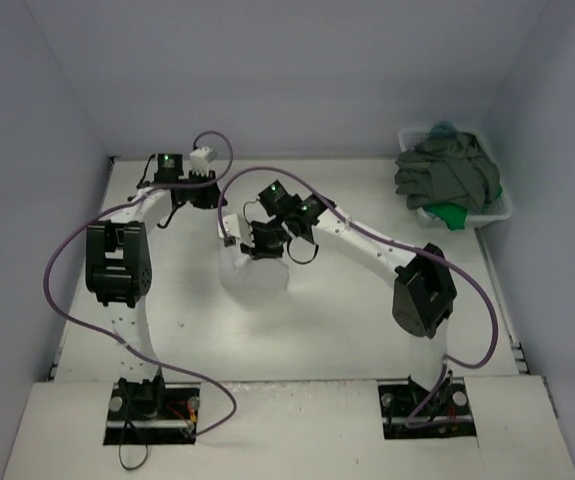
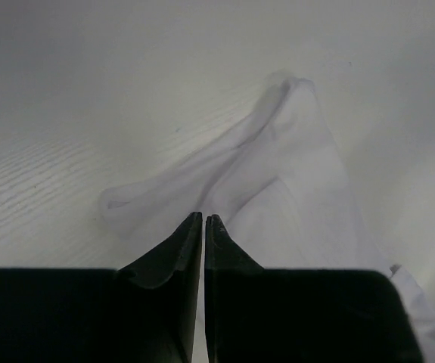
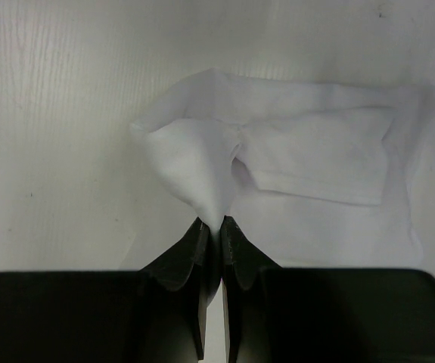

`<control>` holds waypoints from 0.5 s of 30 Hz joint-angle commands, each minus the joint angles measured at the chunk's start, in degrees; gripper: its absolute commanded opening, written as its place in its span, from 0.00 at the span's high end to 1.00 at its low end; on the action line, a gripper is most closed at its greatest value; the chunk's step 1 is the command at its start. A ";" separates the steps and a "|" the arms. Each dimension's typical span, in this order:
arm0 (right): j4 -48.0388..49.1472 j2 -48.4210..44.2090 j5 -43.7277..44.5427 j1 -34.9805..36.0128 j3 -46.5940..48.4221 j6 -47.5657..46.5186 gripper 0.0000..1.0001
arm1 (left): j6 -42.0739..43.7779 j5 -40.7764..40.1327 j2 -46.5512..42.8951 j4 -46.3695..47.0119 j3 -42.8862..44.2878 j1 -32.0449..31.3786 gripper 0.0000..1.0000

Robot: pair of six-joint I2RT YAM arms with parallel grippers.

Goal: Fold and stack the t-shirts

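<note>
R: my right gripper [image 3: 217, 224] is clamped on a pinch of the white t-shirt [image 3: 315, 159], soft plain cloth. The cloth rises in a peak straight into my fingertips. The rest lies spread on the off-white wood-grain table [image 3: 51, 113], ahead of the tips and to their right in the right wrist view, with a folded panel across its middle.

L: my left gripper [image 2: 204, 220] has its jaws pressed together, only a hairline between them. The same white t-shirt lies right at the tips and beyond them in the left wrist view. A rolled edge runs away up to the right, with flatter cloth on the right side. Whether any cloth is caught between these jaws I cannot tell.

Overhead view: the shirt is a pale heap in the middle of the table, directly under my right wrist, which reaches across from the right. My left gripper sits to the left of the heap and a little farther back.

Far right corner: a white plastic lattice basket [image 1: 499, 212] holds a dark grey t-shirt [image 1: 447, 172] draped over the top. A bright green t-shirt [image 1: 453, 215] shows at the near edge and a scrap of teal-blue t-shirt [image 1: 443, 128] at the far edge — all well apart from both grippers.
</note>
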 commanded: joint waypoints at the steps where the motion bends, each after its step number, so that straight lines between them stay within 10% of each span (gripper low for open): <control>1: 1.05 -3.51 -2.24 -0.98 -0.18 1.08 1.00 | -3.32 -0.24 1.34 2.05 3.33 -0.23 0.98; 15: 1.14 -3.77 -2.95 -2.56 -0.71 1.43 1.00 | -4.37 1.78 5.74 -0.85 4.30 -1.81 1.00</control>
